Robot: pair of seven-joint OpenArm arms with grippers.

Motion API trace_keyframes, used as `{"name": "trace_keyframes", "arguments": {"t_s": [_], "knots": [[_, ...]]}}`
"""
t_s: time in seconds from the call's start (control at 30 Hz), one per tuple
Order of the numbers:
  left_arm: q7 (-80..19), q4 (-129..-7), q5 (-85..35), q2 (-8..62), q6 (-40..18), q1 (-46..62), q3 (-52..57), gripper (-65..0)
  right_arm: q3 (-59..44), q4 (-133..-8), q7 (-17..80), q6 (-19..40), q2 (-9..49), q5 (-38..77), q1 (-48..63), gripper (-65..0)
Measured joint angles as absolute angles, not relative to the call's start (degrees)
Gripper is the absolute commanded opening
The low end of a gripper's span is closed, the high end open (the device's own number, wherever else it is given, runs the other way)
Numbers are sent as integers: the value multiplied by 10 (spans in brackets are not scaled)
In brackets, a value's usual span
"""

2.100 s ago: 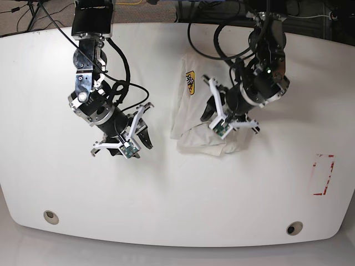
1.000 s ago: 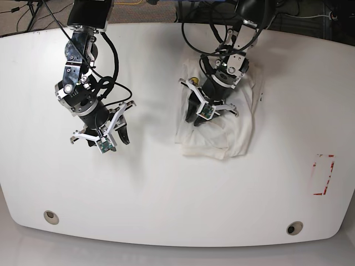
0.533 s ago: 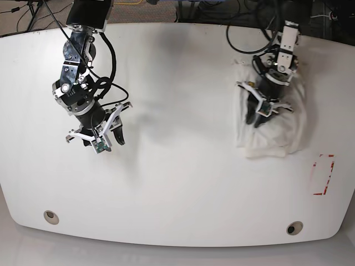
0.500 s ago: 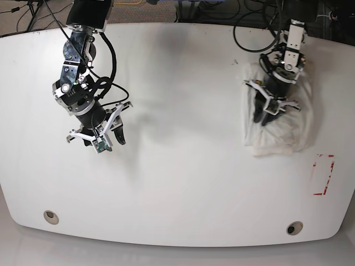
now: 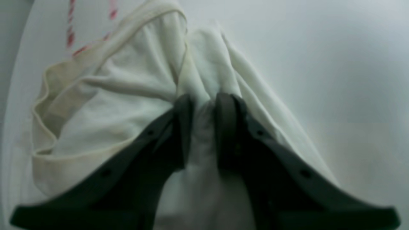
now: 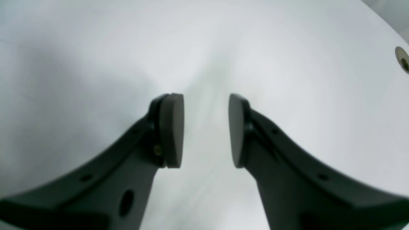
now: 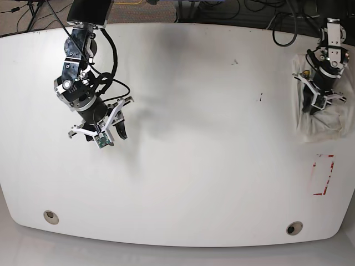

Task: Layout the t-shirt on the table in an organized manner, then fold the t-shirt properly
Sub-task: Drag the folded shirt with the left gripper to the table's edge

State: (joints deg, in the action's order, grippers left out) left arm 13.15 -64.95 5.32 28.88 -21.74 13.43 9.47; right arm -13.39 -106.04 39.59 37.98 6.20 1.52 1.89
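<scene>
In the left wrist view, the left gripper has its two dark fingers drawn close together with a fold of the t-shirt pinched between them; the white cloth bunches up into ridges that rise from the grip, and a hemmed edge curls round on the left side of the picture. Beyond the cloth lies the table, and a few strokes of the red tape rectangle show at the top left, just past the fabric. In the right wrist view, the right gripper stands partly open, its flat pads facing each other across a clear gap with nothing between them, hanging over bare white tabletop; one grommet hole sits at the far right edge. In the base view, the left gripper is at the far right edge of the table, clamped on the crumpled t-shirt, which lies in a heap just above the red tape rectangle and partly reaches the picture's edge. The right gripper hangs over the left part of the table, well apart from the shirt, holding nothing. Two grommet holes lie near the front edge
</scene>
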Motion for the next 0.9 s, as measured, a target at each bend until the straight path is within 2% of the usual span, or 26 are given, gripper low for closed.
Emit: {"name": "trace_keyframes", "arguments": {"t_s": [0.2,0.53,0.9], "knots": [[133,-607,53,314,-243,113,117,-529,-134,-1061,397,388,52,15,32,-433],[128,-536,58,353,-246,69,114,-529,-163,-1081,397,401,43,12,51,-433],[81,-548,85,356,-311,33,117,-529,-178,-1107,397,401,38,13,67,-433]]}}
